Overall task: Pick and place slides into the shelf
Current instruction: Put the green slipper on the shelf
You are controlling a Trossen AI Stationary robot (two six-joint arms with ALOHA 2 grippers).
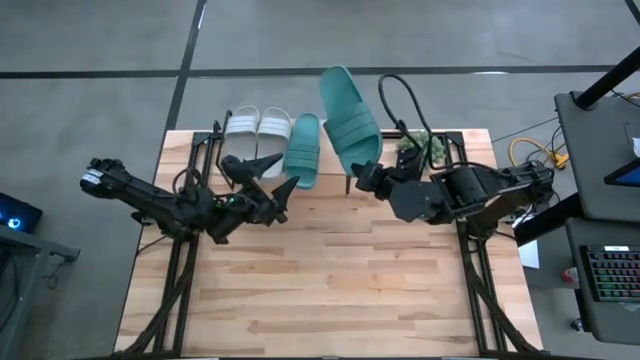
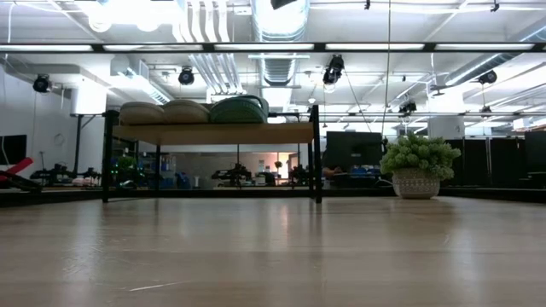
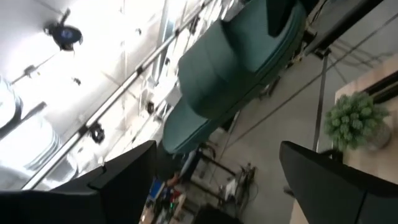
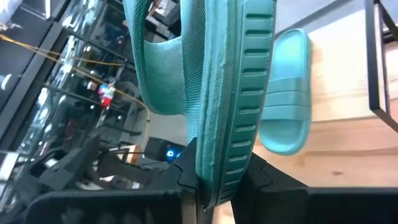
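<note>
The shelf (image 2: 256,134) stands at the table's far edge. On its top lie two pale slides (image 1: 258,126) (image 2: 162,112) and one teal slide (image 1: 303,150) (image 2: 241,109), side by side on their soles. A second teal slide (image 1: 348,112) (image 3: 236,62) is in the air over the shelf's right end, with my right gripper (image 1: 363,176) (image 4: 214,180) shut on it. My left gripper (image 1: 266,173) hovers open just near of the shelf, beside the resting teal slide, with nothing between its fingers (image 3: 124,180). My right gripper pinches the teal slide's sole at the end nearer the strap (image 4: 217,162). One finger is on the footbed side and one on the ribbed underside. The fingers come from the table's right, slanting toward the far edge. The slide is lifted clear and reaches out past the shelf.
A potted plant (image 2: 418,166) (image 1: 425,150) stands on the table to the right of the shelf. A black cable loop (image 1: 400,95) arches over the right arm. The near half of the wooden table (image 1: 330,290) lies bare.
</note>
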